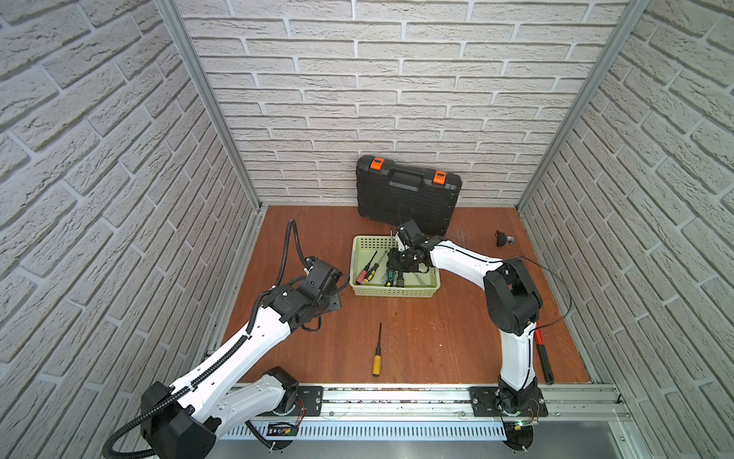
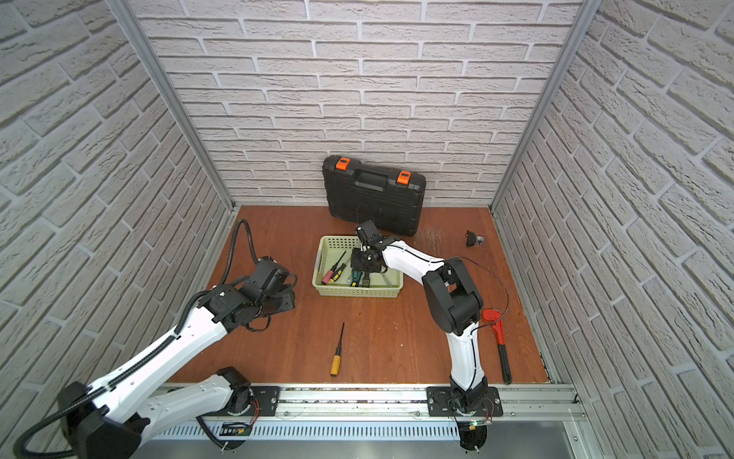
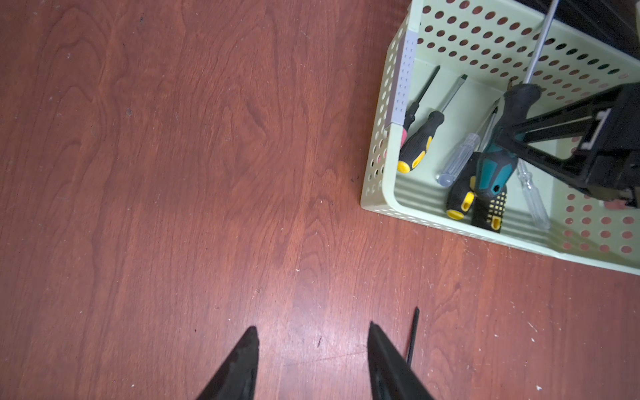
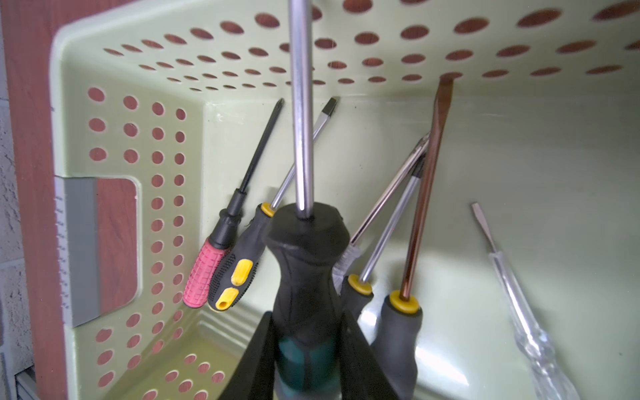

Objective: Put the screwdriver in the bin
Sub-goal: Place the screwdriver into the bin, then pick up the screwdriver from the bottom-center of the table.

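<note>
Inside the pale green bin [image 4: 242, 62], we had the right gripper [image 4: 306, 329] clamped on the teal-and-black screwdriver [image 4: 304, 263] by its handle, shaft angled up, low among the others and, we judged, ready for release. The left gripper [image 3: 313, 330] hung apart and empty beside the bin.

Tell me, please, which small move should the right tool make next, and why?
Probably open the right tool: it grips the teal-handled screwdriver, whose handle is already inside the bin, so releasing should leave it there.
</note>
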Robot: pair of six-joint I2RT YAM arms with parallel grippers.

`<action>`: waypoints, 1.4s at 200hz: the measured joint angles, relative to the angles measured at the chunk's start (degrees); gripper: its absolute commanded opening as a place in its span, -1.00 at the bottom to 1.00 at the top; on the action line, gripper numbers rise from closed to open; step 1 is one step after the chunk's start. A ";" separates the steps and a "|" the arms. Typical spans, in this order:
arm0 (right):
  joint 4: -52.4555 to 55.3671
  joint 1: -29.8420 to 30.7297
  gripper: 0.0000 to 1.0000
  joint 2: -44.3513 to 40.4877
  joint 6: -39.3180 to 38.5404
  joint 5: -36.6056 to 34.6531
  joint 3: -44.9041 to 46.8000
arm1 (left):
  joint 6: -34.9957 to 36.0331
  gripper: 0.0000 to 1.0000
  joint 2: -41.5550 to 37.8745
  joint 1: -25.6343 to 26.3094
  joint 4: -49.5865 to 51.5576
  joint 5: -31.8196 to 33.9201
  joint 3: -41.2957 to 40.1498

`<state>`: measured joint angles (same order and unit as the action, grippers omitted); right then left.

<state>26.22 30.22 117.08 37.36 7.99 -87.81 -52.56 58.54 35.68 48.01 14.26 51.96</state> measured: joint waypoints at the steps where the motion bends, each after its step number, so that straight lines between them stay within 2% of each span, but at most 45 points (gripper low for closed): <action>1: -0.02 0.00 -0.89 0.07 -0.02 0.00 -0.02 | 0.00 0.03 0.00 0.00 0.00 0.00 0.00; 61: -0.37 0.15 -0.87 1.66 -0.39 0.85 -2.03 | -0.02 0.03 -0.26 0.00 0.00 0.00 -0.35; 132: 0.59 0.68 -0.42 1.75 -1.01 0.83 -2.69 | -0.04 0.03 -0.26 0.00 -0.07 -0.20 -0.72; 167: 2.21 0.96 -0.35 1.75 -1.46 0.24 -3.41 | -0.04 0.03 -0.26 0.00 -0.15 -0.39 -0.79; 182: 3.37 1.29 -0.19 1.73 -1.86 -0.22 -4.04 | -0.04 0.03 -0.26 0.00 -0.17 -0.55 -0.79; 231: 3.82 2.23 -0.14 -0.17 -2.27 -0.46 -5.05 | -0.04 0.04 -0.26 0.07 -0.17 -1.27 -0.79; 244: 3.89 2.34 -0.05 -0.90 -2.29 -0.63 -5.20 | -0.02 0.04 -0.20 0.09 -0.17 -1.53 -0.79; 280: 5.92 3.28 -0.05 -4.02 -3.82 -2.67 -6.01 | 0.02 0.06 0.94 0.46 -0.24 -2.38 -0.79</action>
<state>32.14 33.50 113.06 33.54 5.32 -93.82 -52.53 59.48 36.14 47.77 11.88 51.18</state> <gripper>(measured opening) 0.475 0.526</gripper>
